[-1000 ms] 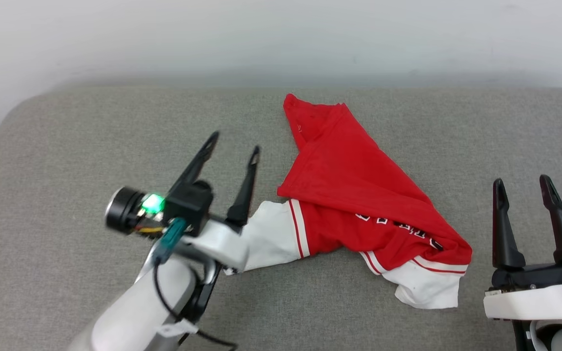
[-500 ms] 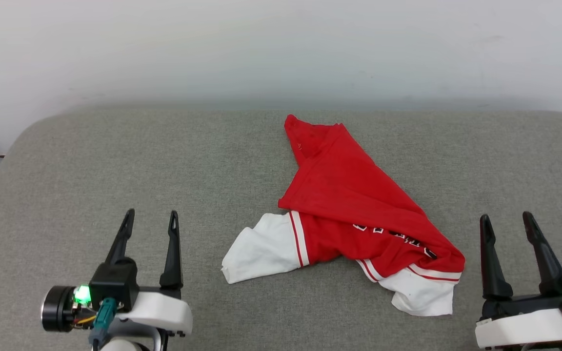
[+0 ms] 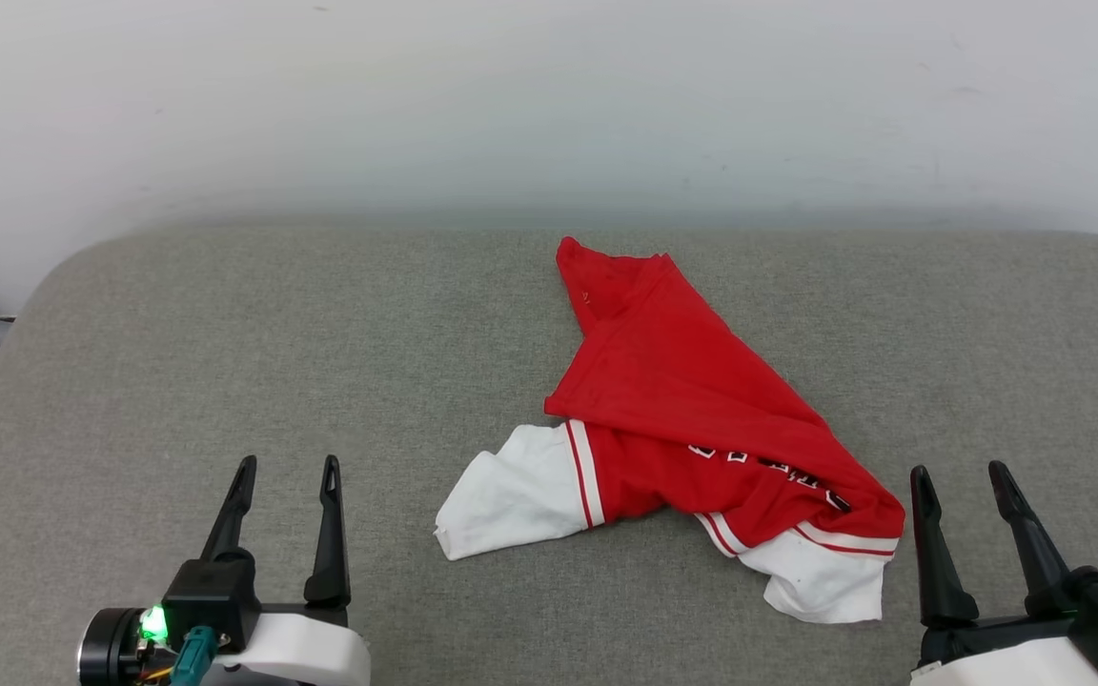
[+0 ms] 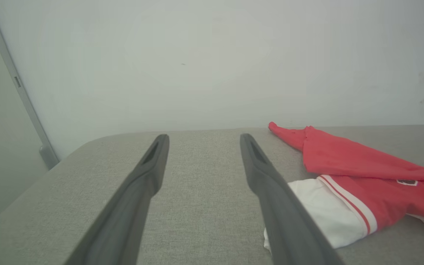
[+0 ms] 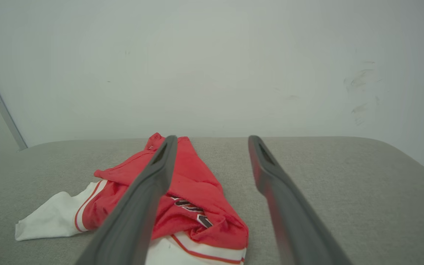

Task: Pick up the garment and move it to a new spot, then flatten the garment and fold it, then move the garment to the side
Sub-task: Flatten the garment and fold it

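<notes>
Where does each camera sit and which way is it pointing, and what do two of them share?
Head view: on the head, looking forward and down at the shirt on the grey cushion; left gripper lower left, right gripper lower right, both open.
Left wrist view: on the left wrist, looking along its fingers toward the white wall; shirt at right.
Right wrist view: on the right wrist, facing that wall; shirt at left, partly behind one finger.
Shared: both wrist views show shirt, cushion, wall.

The red-and-white T-shirt [image 3: 682, 381] is soft, matt, creased cloth. The table [image 3: 273, 362] beneath wears coarse grey woven fabric, matt. At 7 and 5 o'clock, the left claw [image 3: 288, 464] and right claw [image 3: 957, 470] have smooth, dark, matt plastic fingers [image 3: 328, 534]. The wall [image 3: 511, 114] looks smooth, matt, painted.
</notes>
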Robot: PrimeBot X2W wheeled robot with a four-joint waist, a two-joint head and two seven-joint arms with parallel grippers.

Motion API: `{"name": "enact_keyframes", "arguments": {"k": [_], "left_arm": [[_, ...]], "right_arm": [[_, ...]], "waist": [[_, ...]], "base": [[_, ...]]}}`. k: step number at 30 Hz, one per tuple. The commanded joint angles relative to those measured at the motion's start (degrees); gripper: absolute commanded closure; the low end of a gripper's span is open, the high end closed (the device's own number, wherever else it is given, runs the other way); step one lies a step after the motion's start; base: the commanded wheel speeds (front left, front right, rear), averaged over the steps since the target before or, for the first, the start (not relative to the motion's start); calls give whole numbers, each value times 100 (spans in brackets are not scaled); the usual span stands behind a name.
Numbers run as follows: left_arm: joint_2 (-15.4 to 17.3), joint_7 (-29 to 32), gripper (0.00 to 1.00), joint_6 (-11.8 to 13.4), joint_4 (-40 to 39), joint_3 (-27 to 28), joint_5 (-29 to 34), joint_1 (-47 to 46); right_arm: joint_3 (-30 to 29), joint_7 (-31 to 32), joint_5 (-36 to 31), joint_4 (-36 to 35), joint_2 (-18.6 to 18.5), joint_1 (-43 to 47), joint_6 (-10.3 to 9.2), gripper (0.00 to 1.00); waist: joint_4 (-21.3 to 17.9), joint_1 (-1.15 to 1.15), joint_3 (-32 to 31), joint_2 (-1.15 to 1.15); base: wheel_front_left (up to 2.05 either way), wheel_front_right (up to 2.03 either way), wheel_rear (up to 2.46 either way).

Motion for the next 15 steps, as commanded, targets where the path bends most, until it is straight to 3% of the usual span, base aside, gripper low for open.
{"name": "enact_keyframes", "arguments": {"k": [1, 15], "left_arm": [[-67, -15, 0, -97, 13, 132, 96, 98], [-375, -15, 0, -506, 85, 554, 480, 227]], "right_arm": [[11, -12, 30, 21, 9, 57, -4, 0], [40, -12, 39, 60, 9, 63, -4, 0]], "waist": [[8, 0, -11, 0], [41, 0, -67, 0]], "base": [[0, 0, 0], [0, 0, 0]]}}
